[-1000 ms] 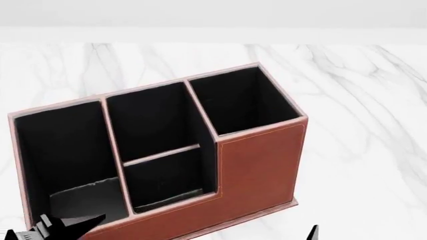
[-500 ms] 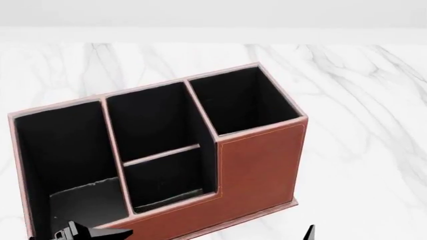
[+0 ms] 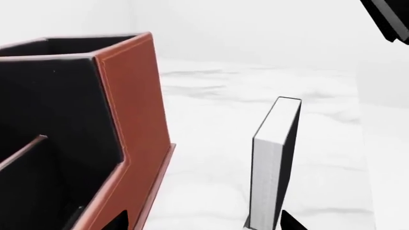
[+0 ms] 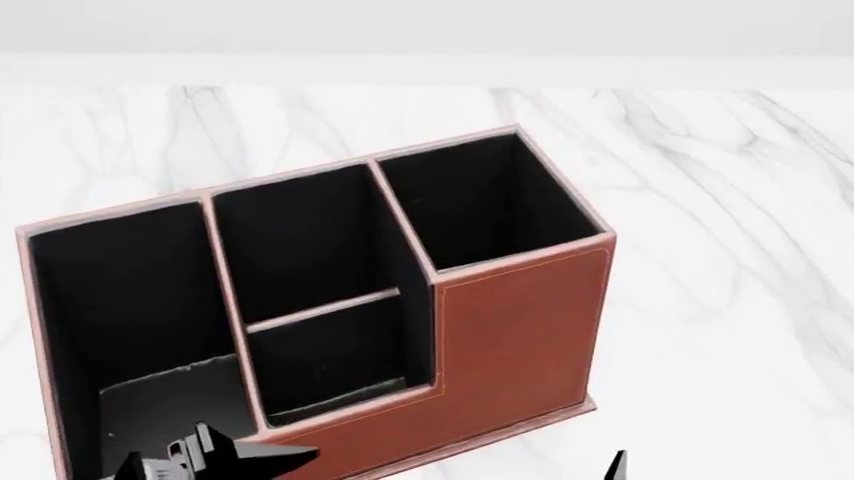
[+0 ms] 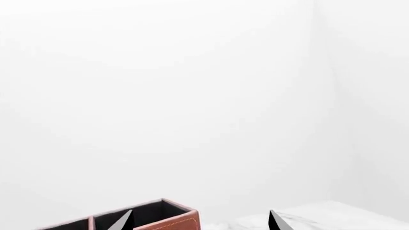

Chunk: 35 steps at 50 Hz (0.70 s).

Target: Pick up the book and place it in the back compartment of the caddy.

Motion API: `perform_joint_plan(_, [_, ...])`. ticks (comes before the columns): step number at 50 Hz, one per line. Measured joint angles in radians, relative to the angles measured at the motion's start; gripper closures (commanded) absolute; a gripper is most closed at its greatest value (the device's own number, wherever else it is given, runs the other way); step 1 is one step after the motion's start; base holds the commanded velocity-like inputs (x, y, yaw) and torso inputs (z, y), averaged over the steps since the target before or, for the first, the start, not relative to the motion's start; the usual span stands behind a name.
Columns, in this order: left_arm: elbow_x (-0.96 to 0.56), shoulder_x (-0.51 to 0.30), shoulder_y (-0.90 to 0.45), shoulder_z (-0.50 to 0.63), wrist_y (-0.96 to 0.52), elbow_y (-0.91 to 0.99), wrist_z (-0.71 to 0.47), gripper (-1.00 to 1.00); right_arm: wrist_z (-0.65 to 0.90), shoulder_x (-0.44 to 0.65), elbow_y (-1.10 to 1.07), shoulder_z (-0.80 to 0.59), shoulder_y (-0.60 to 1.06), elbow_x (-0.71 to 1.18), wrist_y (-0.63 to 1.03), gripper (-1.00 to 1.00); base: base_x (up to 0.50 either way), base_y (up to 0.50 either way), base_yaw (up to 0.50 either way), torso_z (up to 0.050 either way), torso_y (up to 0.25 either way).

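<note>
The caddy (image 4: 514, 330) stands on the marble table, its stepped low wall toward me. The back compartment (image 4: 334, 360) is the tall square pocket at the right end, and it holds nothing. The book is out of the head view. In the left wrist view the book (image 3: 273, 163) stands upright on the table, beside the caddy (image 3: 137, 120) and apart from it. My left gripper (image 3: 203, 223) is open and empty; the book's foot is just inside one fingertip (image 3: 290, 223). It shows low at the caddy's near wall (image 4: 214, 460). My right gripper (image 5: 200, 222) is open and empty, facing the caddy's tall corner (image 5: 166, 218).
The long pocket (image 4: 127, 300), the far middle pocket (image 4: 300, 240) and the near middle pocket hold nothing. The white marble table (image 4: 721, 250) runs out to the right and behind. A dark arm part (image 3: 391, 19) crosses one corner of the left wrist view.
My left gripper has slid to the right along the caddy's near wall in the head view. The caddy and the right gripper have stayed put.
</note>
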Motion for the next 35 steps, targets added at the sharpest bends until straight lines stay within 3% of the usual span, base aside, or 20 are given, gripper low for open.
perform_joint_plan(35, [0.04, 0.119, -0.09, 0.072, 0.01, -0.142, 0.054, -1.0, 0.006, 0.009, 0.008, -0.011, 0.007, 0.005, -0.002, -1.0, 0.0, 0.0, 0.0, 0.0, 0.0])
